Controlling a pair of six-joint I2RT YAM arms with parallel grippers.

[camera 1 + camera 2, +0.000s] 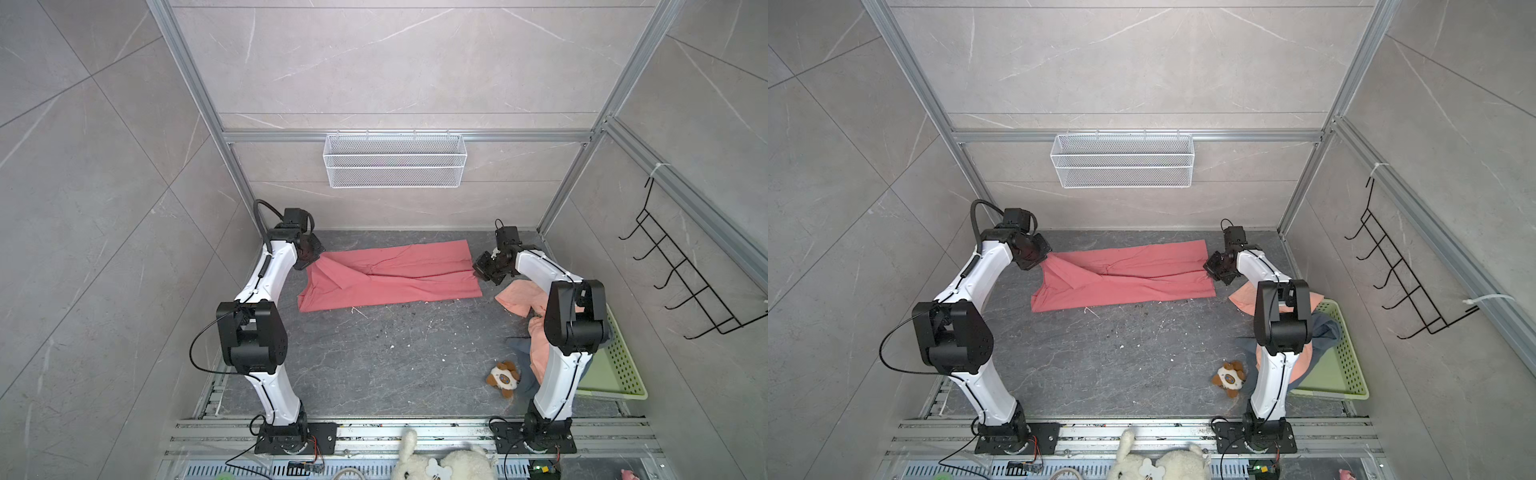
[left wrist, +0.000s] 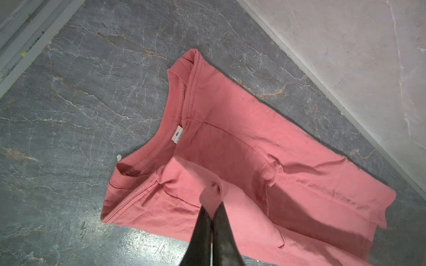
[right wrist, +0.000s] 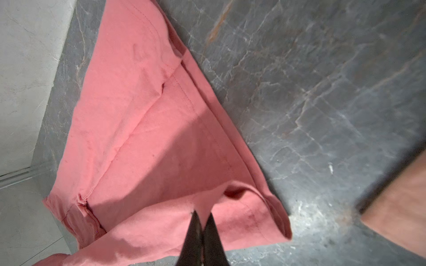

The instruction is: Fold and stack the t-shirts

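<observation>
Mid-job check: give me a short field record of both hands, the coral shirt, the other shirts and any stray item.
left hand: shut, pinching the coral-red t-shirt near its collar end
right hand: shut, pinching the same shirt at its hem end
coral-red t-shirt: long creased strip across the far side of the table
peach t-shirt: crumpled, spilling from the green basket
blue-grey t-shirt: crumpled at the basket, partly hidden
plush toy: on the table beside the basket pile
stack: none yet
</observation>
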